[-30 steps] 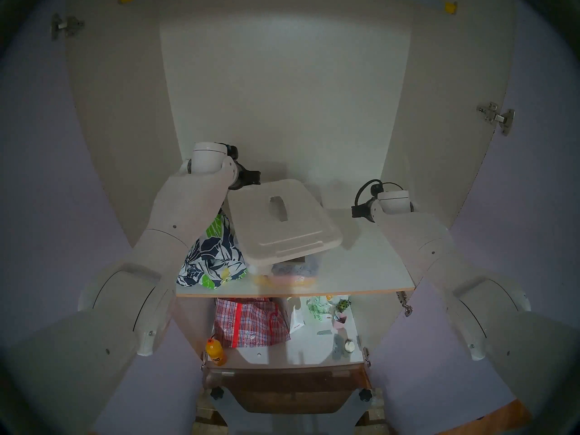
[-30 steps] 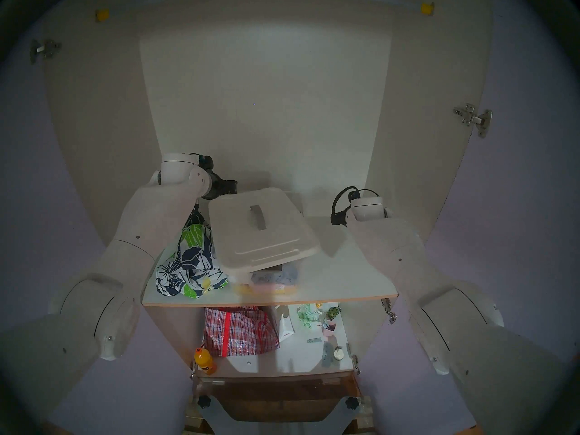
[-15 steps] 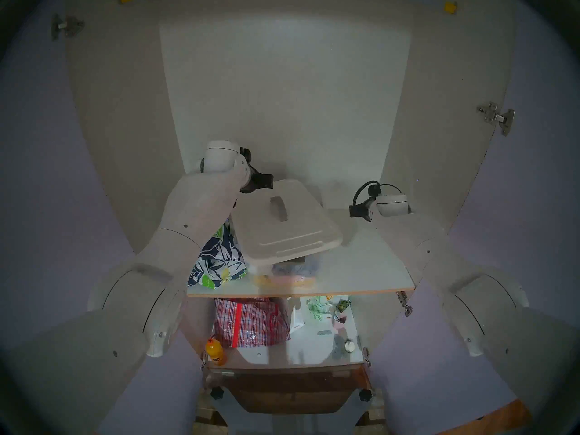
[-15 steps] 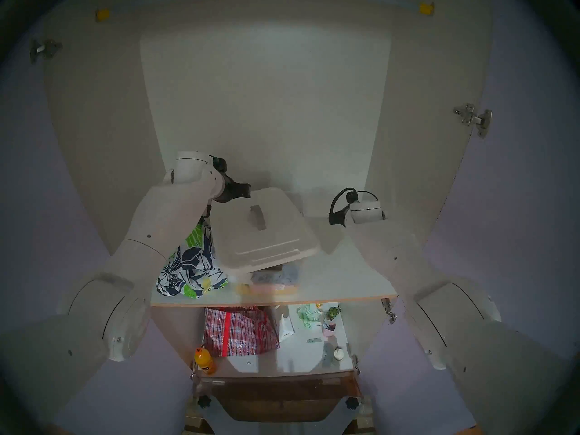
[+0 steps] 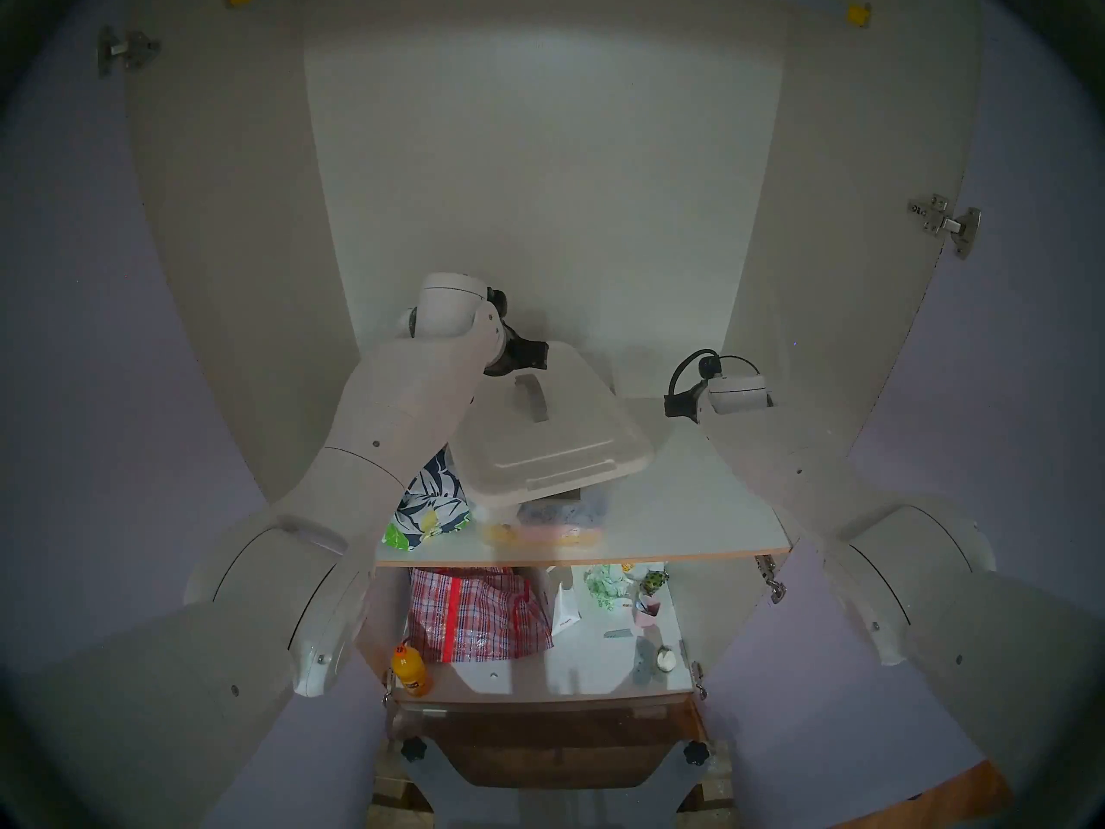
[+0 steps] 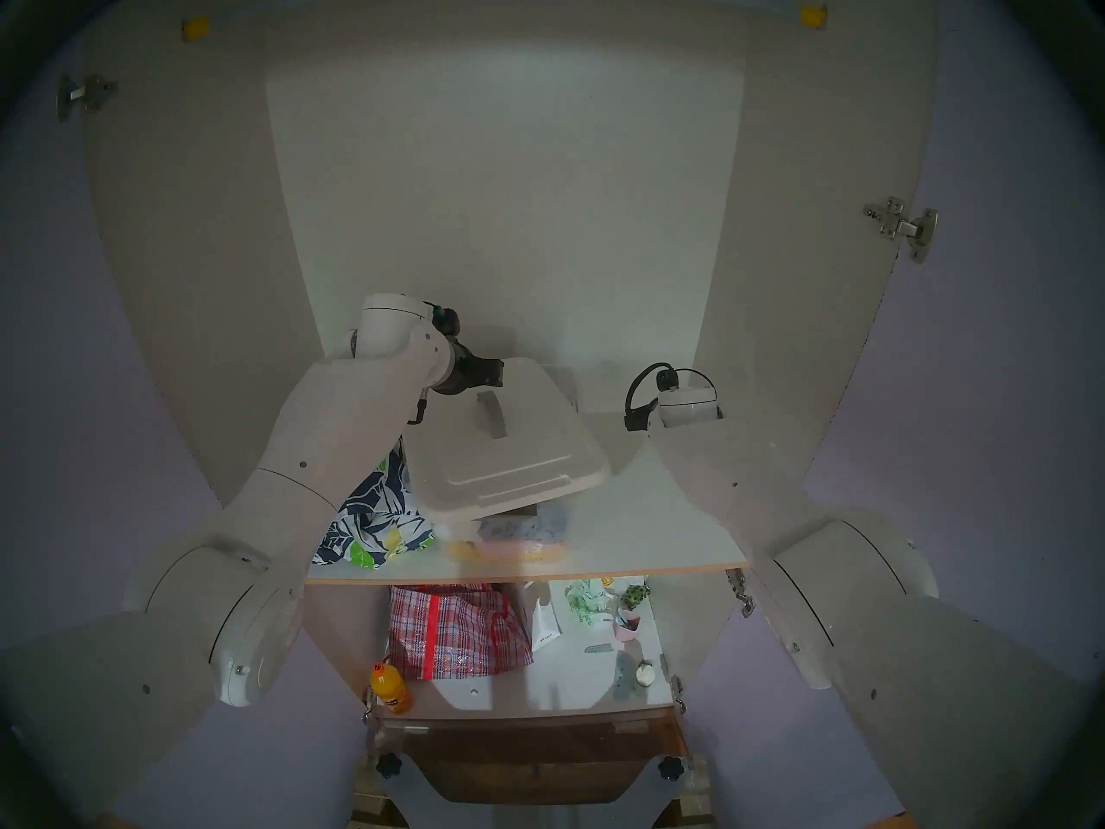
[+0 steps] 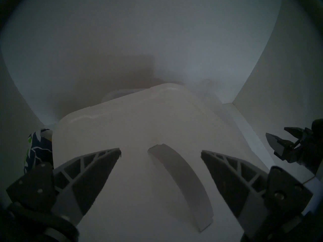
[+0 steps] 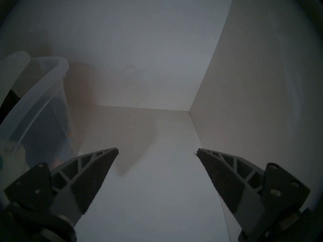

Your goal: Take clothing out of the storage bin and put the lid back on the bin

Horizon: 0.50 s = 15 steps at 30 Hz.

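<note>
- Head views: lid [image 5: 550,433] lies askew and tilted on top of my clear bin [image 5: 562,520], its grey handle [image 5: 534,397] facing up, the near edge overhanging the bin's front. The bin stands on the upper shelf [image 5: 705,511] of the cupboard. The floral clothing [image 5: 430,505] is out of the bin, heaped on the shelf just to its left, partly behind my left arm. My left pincer [image 5: 529,355] hovers over the far part of the lid, by the handle; my right pincer [image 5: 678,404] hangs over bare shelf to the right of the bin, apart from it. On the lower shelf sit a checked bag [image 5: 478,612] and an orange bottle [image 5: 411,669].
- Left wrist view: my left pincer [image 7: 160,151] is spread wide and empty, one finger on each side of the handle [image 7: 181,182], above the lid [image 7: 139,124]. A strip of the clothing [image 7: 39,149] shows at the left edge, my right pincer [image 7: 277,136] at the right edge.
- Right wrist view: my right pincer [image 8: 158,151] is wide and empty over bare shelf [image 8: 157,201]; the bin's corner [image 8: 42,100] stands at the left, with dark cloth inside.
</note>
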Available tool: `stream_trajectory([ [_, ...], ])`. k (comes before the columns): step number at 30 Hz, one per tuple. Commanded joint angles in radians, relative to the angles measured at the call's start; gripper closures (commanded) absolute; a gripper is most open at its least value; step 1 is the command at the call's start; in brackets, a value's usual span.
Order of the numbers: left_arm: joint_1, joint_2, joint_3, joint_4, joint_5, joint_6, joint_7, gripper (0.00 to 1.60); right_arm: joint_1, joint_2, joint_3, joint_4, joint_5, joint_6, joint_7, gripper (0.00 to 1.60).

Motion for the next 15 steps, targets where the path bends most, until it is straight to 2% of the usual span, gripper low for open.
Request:
stream_trajectory([
  [1,0.004,-0.019,-0.009,-0.077,-0.012,-0.002,0.028,0.00,0.053,-0.013,0.007,0.006,-0.003,-0.074,0.017,0.00],
  [10,0.033,-0.034,-0.009,-0.102,-0.034,-0.002,0.096,0.00,0.085,-0.001,0.012,0.111,-0.009,-0.146,0.043,0.00],
  [15,0.019,-0.042,-0.007,-0.049,-0.048,-0.002,0.096,0.00,0.088,0.005,0.005,0.142,-0.024,-0.185,0.060,0.00],
])
